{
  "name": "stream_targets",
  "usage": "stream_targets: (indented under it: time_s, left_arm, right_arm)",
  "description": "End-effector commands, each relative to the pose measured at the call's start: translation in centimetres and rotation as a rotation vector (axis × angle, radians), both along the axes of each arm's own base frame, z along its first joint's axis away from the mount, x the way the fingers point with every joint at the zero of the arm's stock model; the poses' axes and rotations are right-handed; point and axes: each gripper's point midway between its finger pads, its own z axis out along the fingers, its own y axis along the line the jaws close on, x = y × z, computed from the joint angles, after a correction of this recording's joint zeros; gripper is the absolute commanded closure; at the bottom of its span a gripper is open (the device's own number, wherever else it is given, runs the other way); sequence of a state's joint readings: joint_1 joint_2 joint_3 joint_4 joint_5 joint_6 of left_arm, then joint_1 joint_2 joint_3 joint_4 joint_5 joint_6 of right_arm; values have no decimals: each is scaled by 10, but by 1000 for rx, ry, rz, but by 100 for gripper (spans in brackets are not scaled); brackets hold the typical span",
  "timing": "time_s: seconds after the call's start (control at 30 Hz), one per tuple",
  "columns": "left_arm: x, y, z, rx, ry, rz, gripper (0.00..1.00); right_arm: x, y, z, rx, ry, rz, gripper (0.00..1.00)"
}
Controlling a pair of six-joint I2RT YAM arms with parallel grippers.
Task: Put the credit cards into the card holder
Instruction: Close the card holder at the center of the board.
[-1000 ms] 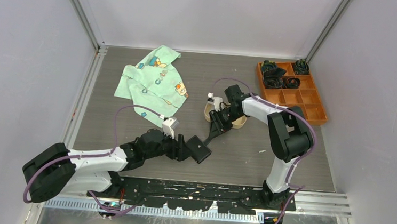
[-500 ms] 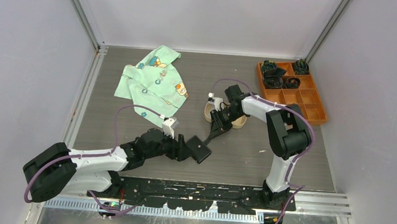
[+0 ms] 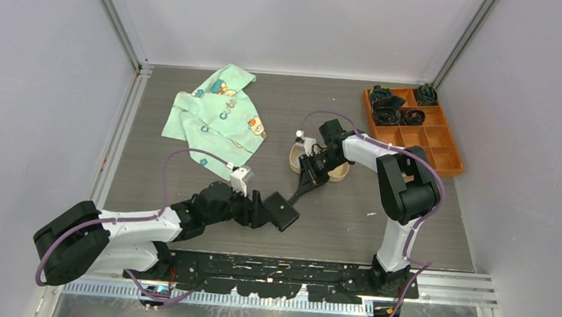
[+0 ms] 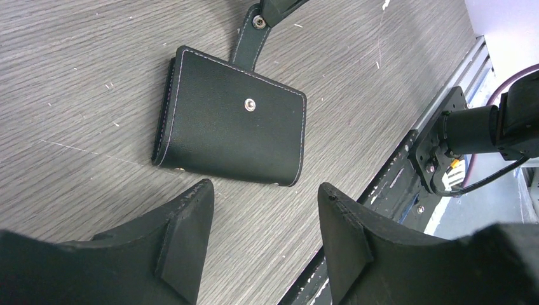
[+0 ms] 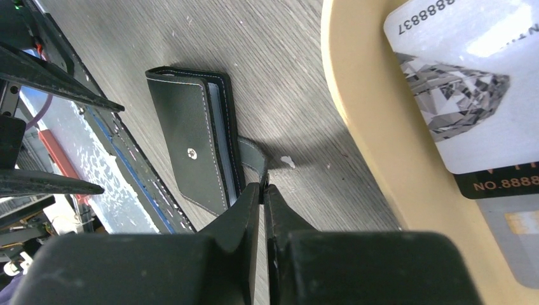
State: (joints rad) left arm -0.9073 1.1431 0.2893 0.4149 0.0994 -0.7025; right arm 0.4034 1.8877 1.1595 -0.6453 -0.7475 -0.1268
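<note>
i've got the right hand pinched together on the snap tab of the card holder. the holder lies folded flat on the surface, toward its 6 o'clock edge, and the left hand hangs just beside it at its 9 o'clock, fingers apart and gripping nothing. the credit cards lie in the beige tray, which sits at 1 o'clock from the holder.
</note>
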Motion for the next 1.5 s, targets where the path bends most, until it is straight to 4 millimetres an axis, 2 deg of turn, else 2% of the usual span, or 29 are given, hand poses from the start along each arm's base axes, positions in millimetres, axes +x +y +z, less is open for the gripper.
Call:
stream_targets:
  time_s: [0.0, 0.27, 0.47, 0.7, 1.03, 1.27, 1.47]
  left_arm:
    - [10, -11, 25, -73, -52, -2, 39]
    - [10, -11, 26, -74, -52, 2, 40]
    - [19, -11, 29, -89, -36, 28, 48]
    - [31, -21, 38, -169, 9, 12, 54]
    - [44, -35, 14, -205, 134, -8, 72]
    - [48, -45, -4, -255, 224, -36, 85]
    - [49, -45, -14, -280, 265, -30, 97]
  right_arm:
    - [8, 7, 13, 42, -10, -1, 90]
    - [7, 8, 18, 60, -20, 7, 99]
    - [6, 10, 28, 90, -52, 25, 99]
    - [7, 9, 40, 107, -175, 67, 99]
    - [7, 11, 43, 20, -370, 172, 99]
    - [-7, 21, 42, -1, -447, 282, 99]
    - [-17, 24, 39, -26, -511, 367, 99]
